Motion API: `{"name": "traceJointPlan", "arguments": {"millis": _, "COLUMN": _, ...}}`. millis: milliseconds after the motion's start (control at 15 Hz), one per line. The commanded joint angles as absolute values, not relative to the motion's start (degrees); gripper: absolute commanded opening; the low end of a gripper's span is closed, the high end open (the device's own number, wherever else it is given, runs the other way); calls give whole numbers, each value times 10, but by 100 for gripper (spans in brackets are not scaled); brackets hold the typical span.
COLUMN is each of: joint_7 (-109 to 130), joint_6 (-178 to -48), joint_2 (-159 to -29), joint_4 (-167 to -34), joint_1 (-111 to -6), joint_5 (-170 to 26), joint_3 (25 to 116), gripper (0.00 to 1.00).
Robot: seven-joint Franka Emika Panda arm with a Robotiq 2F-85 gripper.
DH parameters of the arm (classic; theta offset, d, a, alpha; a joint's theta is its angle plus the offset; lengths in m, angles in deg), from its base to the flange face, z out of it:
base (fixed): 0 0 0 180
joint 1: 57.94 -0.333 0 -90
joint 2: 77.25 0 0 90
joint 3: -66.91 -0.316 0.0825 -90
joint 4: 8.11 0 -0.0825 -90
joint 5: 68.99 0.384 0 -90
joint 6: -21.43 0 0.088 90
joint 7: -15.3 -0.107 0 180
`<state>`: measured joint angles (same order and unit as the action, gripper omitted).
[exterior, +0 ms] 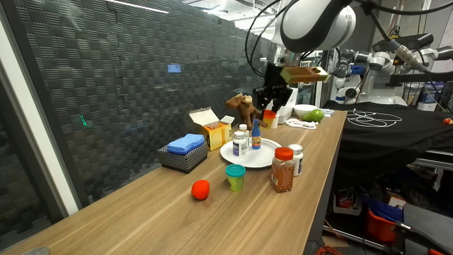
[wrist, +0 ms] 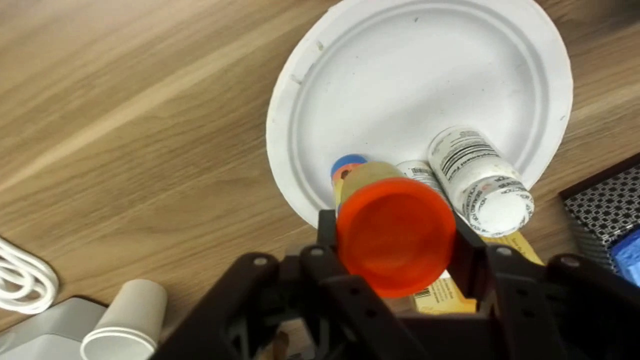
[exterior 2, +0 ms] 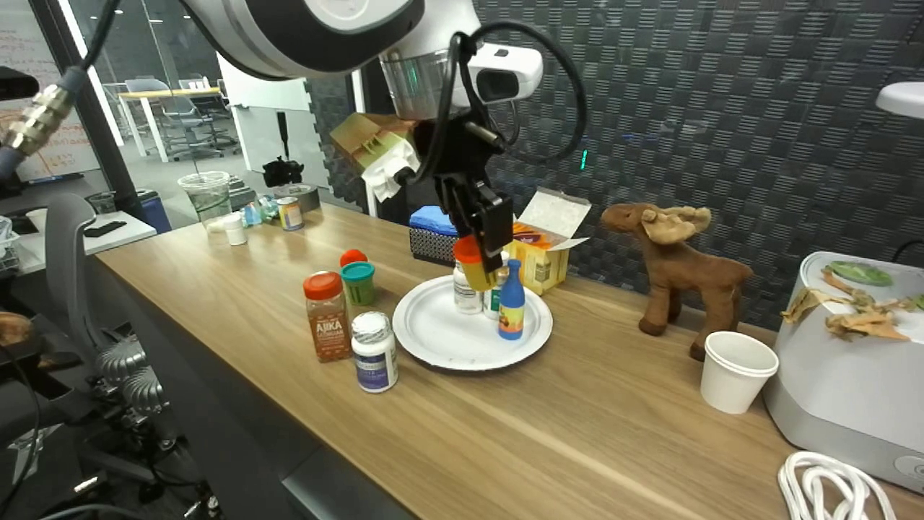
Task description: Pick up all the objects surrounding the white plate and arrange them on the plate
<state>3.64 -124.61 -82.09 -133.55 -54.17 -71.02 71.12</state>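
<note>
My gripper (wrist: 395, 235) is shut on a yellow tub with a red-orange lid (exterior 2: 478, 271), held upright above the plate's bottle side. The white plate (wrist: 415, 75) bears a white bottle (exterior: 239, 146), a second white bottle behind it (exterior: 245, 131) and a blue bottle (exterior 2: 512, 307), all standing. The tub partly hides these bottles in the wrist view. Beside the plate stand a red-capped spice jar (exterior: 282, 174), a white bottle with a purple label (exterior 2: 375, 357) and a green tub with a teal lid (exterior: 235, 180). A red ball (exterior: 200, 189) lies near the green tub.
An open yellow box (exterior: 218, 136) and a dark woven box (exterior: 184, 160) with a blue cloth stand by the wall side of the plate. A brown plush moose (exterior 2: 686, 263), white paper cups (exterior 2: 730, 379), a grey-white appliance (exterior 2: 852, 368) and a white cable (exterior 2: 830, 480) stand farther along the table.
</note>
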Motion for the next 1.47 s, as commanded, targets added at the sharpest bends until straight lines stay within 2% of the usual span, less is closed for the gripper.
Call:
{"name": "traceJointPlan", "arguments": {"millis": 0, "joint_7": 126, "joint_6": -1249, "joint_2": -837, "joint_4": -1318, "joint_1": -537, "joint_5": -666, "joint_3": 704, "gripper": 28}}
{"name": "traceJointPlan", "arguments": {"millis": 333, "joint_7": 186, "joint_6": -1229, "joint_2": -862, "joint_4": -1305, "joint_1": -532, "joint_5": -642, "joint_3": 705, "gripper": 28}}
{"name": "traceJointPlan", "arguments": {"millis": 1000, "joint_7": 105, "joint_6": -1158, "joint_2": -954, "joint_4": -1220, "joint_1": -545, "joint_5": -745, "joint_3": 731, "gripper": 28}}
{"name": "traceJointPlan", "arguments": {"millis": 1400, "joint_7": 142, "joint_6": -1129, "joint_2": -974, "joint_4": -1191, "joint_1": -532, "joint_5": -709, "joint_3": 712, "gripper": 28}}
